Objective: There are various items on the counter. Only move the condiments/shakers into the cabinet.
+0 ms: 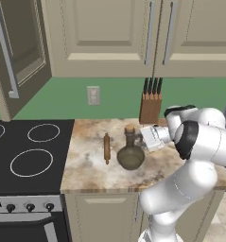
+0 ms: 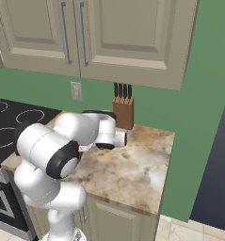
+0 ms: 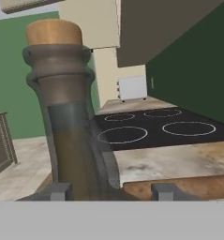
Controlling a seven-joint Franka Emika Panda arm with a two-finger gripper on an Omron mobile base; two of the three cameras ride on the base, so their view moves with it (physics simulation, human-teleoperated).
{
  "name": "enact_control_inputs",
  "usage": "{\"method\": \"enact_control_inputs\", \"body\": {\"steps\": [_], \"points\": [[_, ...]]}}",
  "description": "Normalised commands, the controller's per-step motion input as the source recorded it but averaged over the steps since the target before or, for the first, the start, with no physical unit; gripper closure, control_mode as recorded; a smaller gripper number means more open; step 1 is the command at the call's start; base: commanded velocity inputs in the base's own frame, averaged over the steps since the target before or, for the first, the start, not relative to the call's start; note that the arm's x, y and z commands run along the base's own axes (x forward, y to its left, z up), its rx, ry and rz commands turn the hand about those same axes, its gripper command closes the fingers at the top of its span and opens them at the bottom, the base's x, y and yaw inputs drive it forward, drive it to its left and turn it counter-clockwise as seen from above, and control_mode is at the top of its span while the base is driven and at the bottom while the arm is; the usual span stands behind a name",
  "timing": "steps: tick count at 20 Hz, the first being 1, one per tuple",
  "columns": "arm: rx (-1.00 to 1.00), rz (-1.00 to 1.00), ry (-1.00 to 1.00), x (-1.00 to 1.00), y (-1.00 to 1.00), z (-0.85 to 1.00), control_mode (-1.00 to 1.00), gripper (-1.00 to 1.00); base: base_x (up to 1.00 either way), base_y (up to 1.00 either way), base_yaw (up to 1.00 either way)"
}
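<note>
While gripper (image 3: 108, 191) flanks jug (image 1: 130, 156), rolling pin (image 1: 106, 148) beside, knife block (image 1: 151, 107) behind

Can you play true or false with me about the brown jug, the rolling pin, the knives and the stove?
1. The dark olive corked jug stands upright on the marbled stone counter. True.
2. The wooden rolling pin lies on the black stovetop. False: it lies on the counter, beside the jug.
3. The wooden knife block stands at the back by the green wall. True.
4. The robot's tool is at the knife block. False: its tips sit either side of the jug's neck.
</note>
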Motion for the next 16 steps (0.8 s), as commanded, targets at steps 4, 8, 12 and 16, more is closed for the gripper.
{"method": "enact_control_inputs", "body": {"steps": [4, 8, 12, 16], "points": [[0.01, 0.02, 0.0, 0.0, 0.11, 0.0, -1.0, 1.0, 0.0, 0.0, 0.0], [0.09, 0.01, -0.01, -0.15, 0.0, 0.19, -1.0, 1.0, 0.0, 0.0, 0.0], [0.19, 0.0, -0.04, -0.37, 0.0, 0.71, -1.0, 1.0, 0.0, 0.0, 0.0], [0.24, 0.0, -0.07, -0.58, 0.0, 1.0, -1.0, 1.0, 0.0, 0.0, 0.0]]}}
